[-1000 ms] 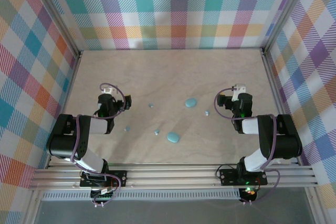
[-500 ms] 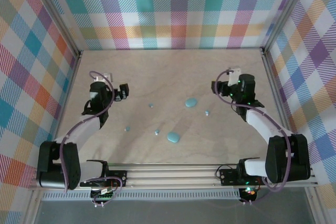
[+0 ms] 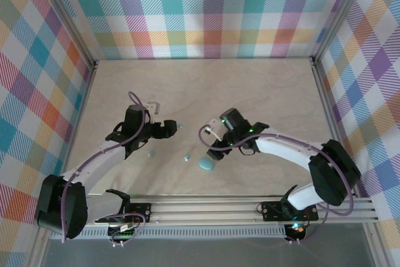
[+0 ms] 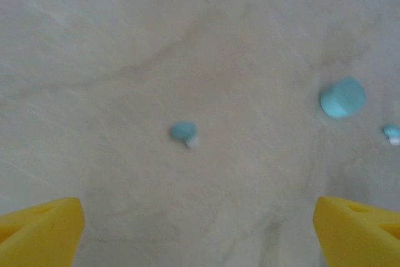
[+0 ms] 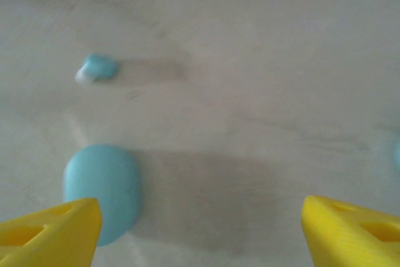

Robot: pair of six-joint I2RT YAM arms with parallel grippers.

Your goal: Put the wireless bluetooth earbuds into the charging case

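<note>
Left gripper (image 3: 169, 128) hangs wide open and empty over an earbud (image 4: 183, 131) on the table (image 3: 281, 85). Three more earbuds (image 3: 150, 152) (image 3: 186, 156) lie loose. Next, the charging case (image 5: 103, 189), with the right gripper (image 5: 200, 232) spread empty above it. Nothing looks inserted yet; every earbud remains.

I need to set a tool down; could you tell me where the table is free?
The far half of the table, up to the checked wall, is bare. Crowded between the left gripper and right gripper: earbuds and a case.
</note>
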